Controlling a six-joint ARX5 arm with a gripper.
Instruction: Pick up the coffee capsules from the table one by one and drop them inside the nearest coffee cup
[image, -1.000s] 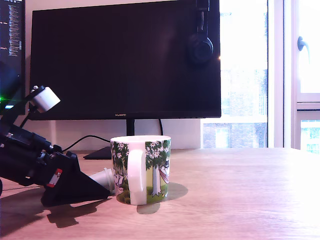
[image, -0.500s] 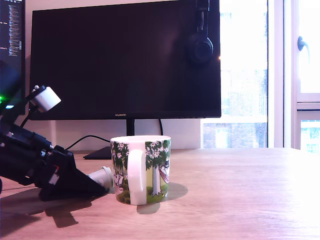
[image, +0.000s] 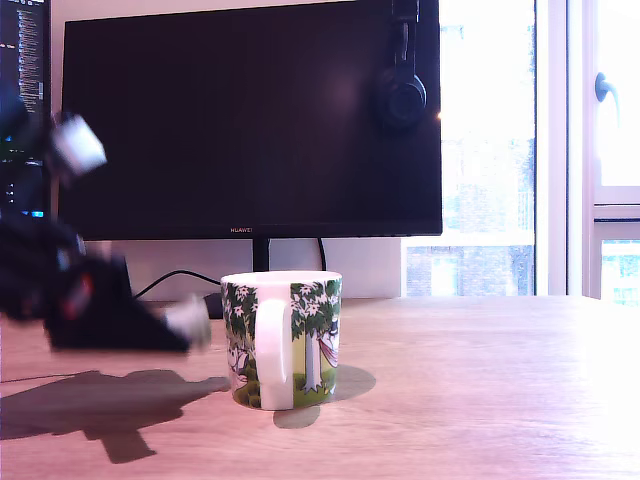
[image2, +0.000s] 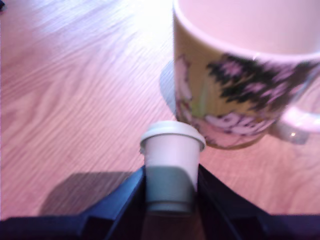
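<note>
Wrist view: 1 capsule (image2: 171, 165) clamped between the dark fingers (image2: 127, 192), rim toward the cup (image2: 240, 75). Lifted off the worktop (image: 480, 400) since 0.5 s ago, just beside the cup. Next: up over the rim.

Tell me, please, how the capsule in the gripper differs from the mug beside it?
The capsule is small, plain grey and held off the table between the gripper jaws; the mug is far larger, printed with green trees, has a handle and stands upright on the table. Both are pale, round vessels.
</note>
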